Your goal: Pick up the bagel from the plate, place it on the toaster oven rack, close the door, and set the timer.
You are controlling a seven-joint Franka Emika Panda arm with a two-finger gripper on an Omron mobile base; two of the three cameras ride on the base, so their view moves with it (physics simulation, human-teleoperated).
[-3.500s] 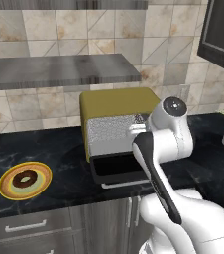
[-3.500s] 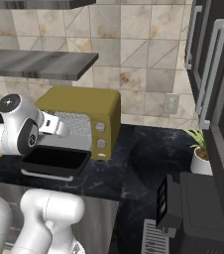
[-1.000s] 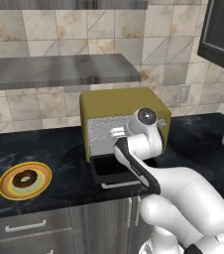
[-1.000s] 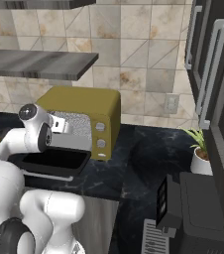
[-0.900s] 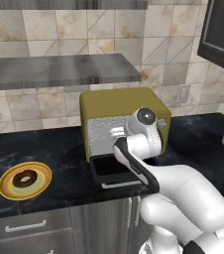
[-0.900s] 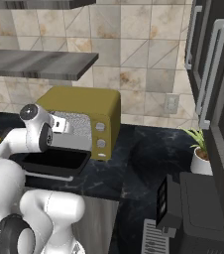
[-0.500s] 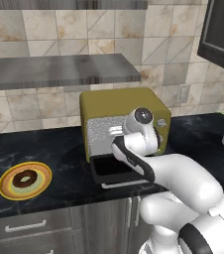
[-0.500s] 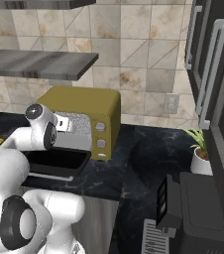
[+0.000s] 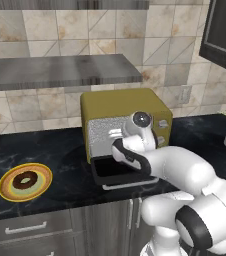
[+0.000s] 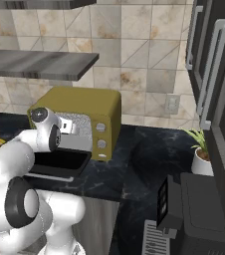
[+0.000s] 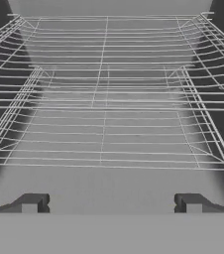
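Hand view: jaws wide, empty, facing toaster oven rack (image 11: 104,99)

The toaster oven rack (image 11: 106,99) spans the frame: thin silvery wires run across it, crossed by a few lengthwise bars, over a grey floor. Dark cavity walls flank it on both sides. The gripper (image 11: 111,203) stands with jaws spread wide, its two dark fingertips (image 11: 32,202) low in the frame, nothing between them.
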